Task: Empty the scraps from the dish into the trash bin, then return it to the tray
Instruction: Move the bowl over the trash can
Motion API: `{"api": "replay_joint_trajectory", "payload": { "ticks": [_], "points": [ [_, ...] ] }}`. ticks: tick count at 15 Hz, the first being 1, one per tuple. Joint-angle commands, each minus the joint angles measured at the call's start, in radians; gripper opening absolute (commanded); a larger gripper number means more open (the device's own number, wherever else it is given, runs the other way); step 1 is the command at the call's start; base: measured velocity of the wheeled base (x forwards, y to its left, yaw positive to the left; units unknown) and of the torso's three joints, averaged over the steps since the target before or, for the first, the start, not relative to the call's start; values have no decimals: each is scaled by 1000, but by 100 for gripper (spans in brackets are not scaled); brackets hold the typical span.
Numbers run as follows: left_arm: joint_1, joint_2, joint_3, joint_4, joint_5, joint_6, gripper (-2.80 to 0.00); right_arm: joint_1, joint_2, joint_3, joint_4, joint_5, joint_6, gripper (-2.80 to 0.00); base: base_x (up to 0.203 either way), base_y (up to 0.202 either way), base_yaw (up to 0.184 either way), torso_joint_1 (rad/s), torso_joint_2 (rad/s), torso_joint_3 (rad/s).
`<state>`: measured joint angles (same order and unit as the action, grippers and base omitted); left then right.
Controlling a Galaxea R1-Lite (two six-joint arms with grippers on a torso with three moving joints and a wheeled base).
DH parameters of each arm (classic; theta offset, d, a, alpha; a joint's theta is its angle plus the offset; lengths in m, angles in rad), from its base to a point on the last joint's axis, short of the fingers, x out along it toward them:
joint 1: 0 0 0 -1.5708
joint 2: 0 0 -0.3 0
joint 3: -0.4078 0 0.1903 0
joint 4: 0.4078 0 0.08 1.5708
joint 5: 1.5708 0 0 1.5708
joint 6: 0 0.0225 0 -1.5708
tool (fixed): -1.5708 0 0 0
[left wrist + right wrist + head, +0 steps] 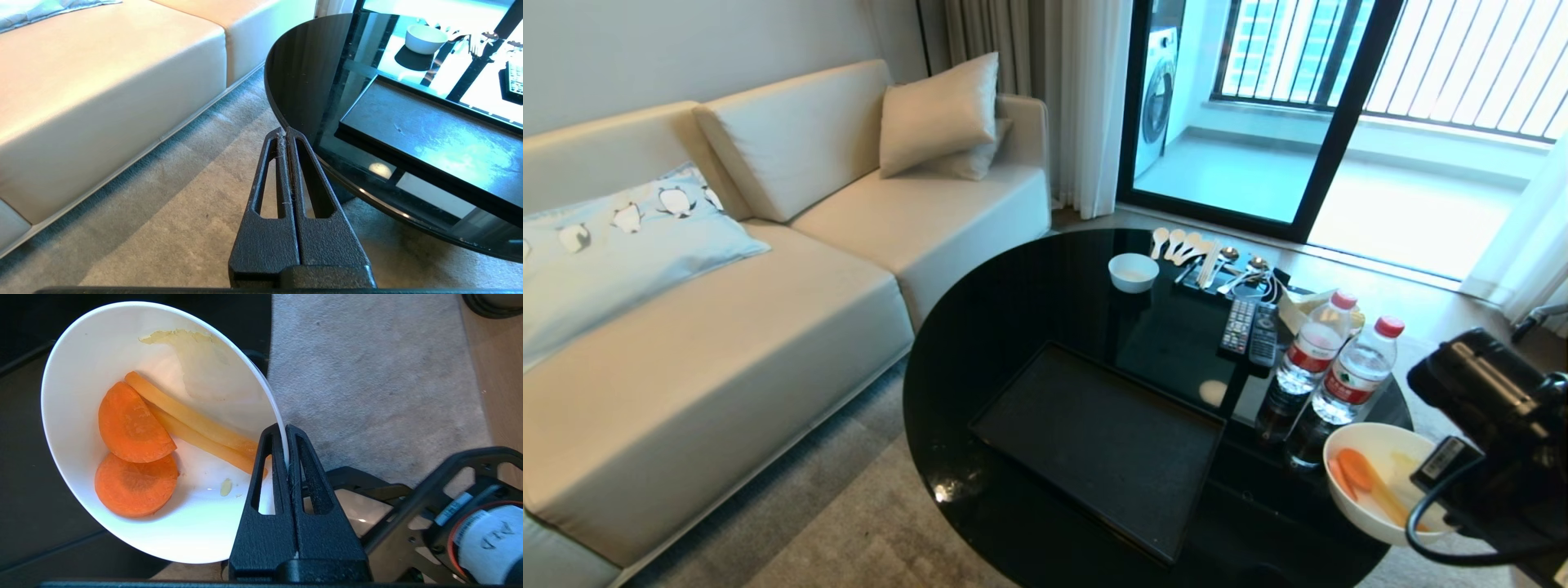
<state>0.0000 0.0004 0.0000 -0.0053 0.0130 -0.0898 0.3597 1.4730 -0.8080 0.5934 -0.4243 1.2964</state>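
I see my right gripper [286,447] clamped on the rim of the dish [81,355], holding it tilted just off the table's [1013,327] right edge, over carpet. The scraps [135,433] lie inside it. The tray [1094,441] sits bare near the front edge. My left gripper [286,132], fingers together, hangs beside the table's left edge.

Both grippers are matte black with a rough, pebbled finish. The left gripper [287,132] has two long tapering fingers [269,171], each cut through by a slim triangular slot, with pale lint along their inner edges. The right gripper [286,430] has the same form. The right arm [1494,408] is a blocky black housing bearing a small white-printed label [1444,461], with a black cable [1421,531] looping beneath it.
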Motion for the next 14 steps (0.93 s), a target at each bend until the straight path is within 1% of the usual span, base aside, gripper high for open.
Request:
{"api": "replay_joint_trajectory", "payload": {
  "ticks": [1,3,9,11,14],
  "points": [
    [0,0,0,-1,1,-1,-280,-12,-130,75,25,0,9,-280,0,0,0,0,0,0],
    [0,0,0,-1,1,-1,-280,-16,-204,159,32,15,12,-280,0,0,0,0,0,0],
    [0,0,0,-1,1,-1,-280,-25,-358,265,35,69,14,-280,0,0,0,0,0,0],
    [0,0,0,-1,1,-1,-280,-25,-381,269,37,85,12,-280,0,0,0,0,0,0],
    [0,0,0,-1,1,-1,-280,-24,-374,260,35,85,8,-280,0,0,0,0,0,0]
  ]
}}
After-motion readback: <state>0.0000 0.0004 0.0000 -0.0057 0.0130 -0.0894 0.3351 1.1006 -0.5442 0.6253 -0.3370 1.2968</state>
